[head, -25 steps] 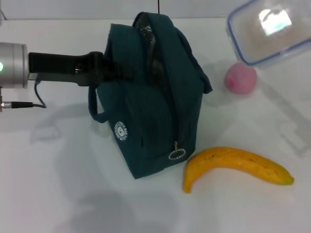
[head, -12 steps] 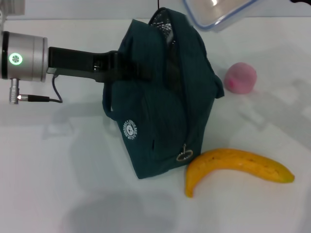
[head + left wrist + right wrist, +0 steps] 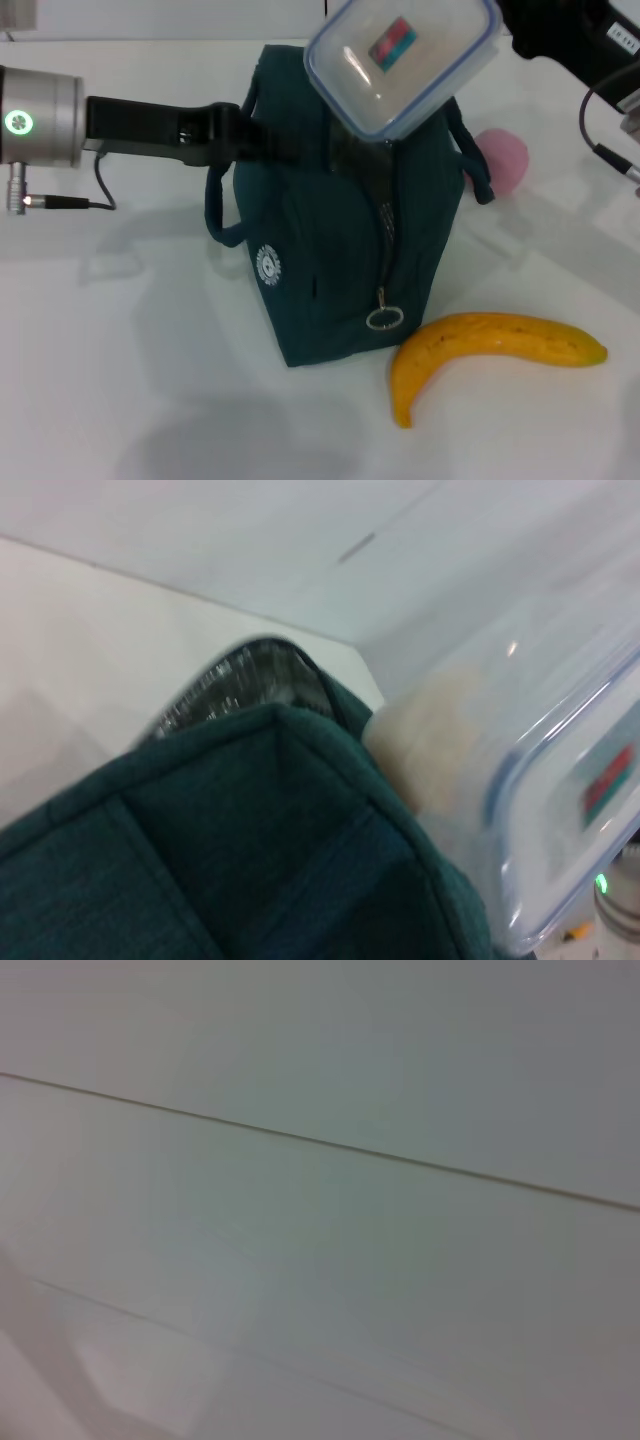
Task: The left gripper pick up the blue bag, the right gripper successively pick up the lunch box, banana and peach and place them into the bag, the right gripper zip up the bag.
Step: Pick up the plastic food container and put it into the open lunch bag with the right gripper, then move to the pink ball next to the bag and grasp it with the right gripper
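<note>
The blue bag (image 3: 340, 250) stands upright in the middle of the table in the head view, zipper ring (image 3: 384, 319) hanging on its front. From the left, my left gripper (image 3: 258, 141) is shut on the bag's upper left edge. The clear lunch box (image 3: 400, 60) hangs tilted right over the bag's top, sticker facing up. My right gripper (image 3: 503, 28) holds its right end from the upper right. The peach (image 3: 505, 160) sits behind the bag's right side, partly hidden. The banana (image 3: 490, 350) lies at the front right. The left wrist view shows bag fabric (image 3: 250, 860), foil lining (image 3: 225, 685) and the lunch box (image 3: 540, 780).
A white tabletop (image 3: 120, 380) surrounds the bag. The left arm's silver wrist (image 3: 40, 115) and its cable (image 3: 70, 203) reach in from the left edge. Cables of the right arm (image 3: 600, 130) hang at the right. The right wrist view shows only a plain pale surface.
The lunch box has travelled left and down from the upper right to just above the bag's top. The right arm has come into view. The bag and left gripper shifted slightly right.
</note>
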`<act>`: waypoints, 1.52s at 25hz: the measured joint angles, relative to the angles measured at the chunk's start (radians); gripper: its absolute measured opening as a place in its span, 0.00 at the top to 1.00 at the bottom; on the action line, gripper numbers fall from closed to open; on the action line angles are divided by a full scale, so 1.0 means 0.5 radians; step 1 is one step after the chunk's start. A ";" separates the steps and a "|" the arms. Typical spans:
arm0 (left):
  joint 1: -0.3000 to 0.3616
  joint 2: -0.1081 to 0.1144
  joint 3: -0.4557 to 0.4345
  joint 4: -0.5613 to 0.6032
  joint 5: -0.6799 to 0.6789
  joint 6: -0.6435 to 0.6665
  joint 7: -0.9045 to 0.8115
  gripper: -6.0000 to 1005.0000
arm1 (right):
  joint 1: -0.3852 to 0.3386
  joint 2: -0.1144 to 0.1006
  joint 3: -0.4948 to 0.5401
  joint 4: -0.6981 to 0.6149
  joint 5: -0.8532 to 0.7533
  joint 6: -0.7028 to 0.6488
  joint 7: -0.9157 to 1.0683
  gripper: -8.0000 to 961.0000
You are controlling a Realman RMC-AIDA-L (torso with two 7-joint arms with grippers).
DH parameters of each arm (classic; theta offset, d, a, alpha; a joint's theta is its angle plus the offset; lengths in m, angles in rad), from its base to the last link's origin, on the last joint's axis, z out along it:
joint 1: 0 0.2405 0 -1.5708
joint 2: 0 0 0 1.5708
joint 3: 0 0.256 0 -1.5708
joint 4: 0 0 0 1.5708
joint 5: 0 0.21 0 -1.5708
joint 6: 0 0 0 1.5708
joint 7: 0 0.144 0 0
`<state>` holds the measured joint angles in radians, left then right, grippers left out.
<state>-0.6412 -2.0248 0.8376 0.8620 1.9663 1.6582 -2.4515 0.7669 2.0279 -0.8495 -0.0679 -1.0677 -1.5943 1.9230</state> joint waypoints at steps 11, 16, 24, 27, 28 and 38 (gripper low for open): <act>0.033 0.022 -0.044 0.000 -0.021 -0.002 0.010 0.96 | -0.008 0.000 -0.261 -0.012 -0.003 0.287 -0.044 0.84; 0.041 0.023 -0.046 0.000 -0.015 -0.009 0.012 0.96 | 0.029 0.000 -0.294 -0.012 -0.001 0.282 -0.099 0.83; 0.047 0.022 -0.046 0.000 -0.018 -0.013 0.014 0.96 | 0.037 0.000 -0.295 -0.028 0.004 0.265 -0.158 0.83; 0.047 0.021 -0.046 0.000 -0.020 -0.013 0.015 0.96 | 0.001 0.000 -0.299 -0.096 0.007 0.263 -0.180 0.79; 0.051 0.021 -0.046 0.000 -0.021 -0.013 0.015 0.96 | -0.006 0.000 -0.304 -0.113 0.004 0.260 -0.183 0.75; 0.083 0.013 -0.046 0.000 -0.022 -0.007 0.014 0.96 | -0.251 -0.005 -0.391 -0.424 -0.002 0.359 -0.614 0.30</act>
<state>-0.5996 -2.0184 0.8144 0.8621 1.9555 1.6547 -2.4443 0.6413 2.0255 -1.0450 -0.2798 -1.0686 -1.4146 1.6158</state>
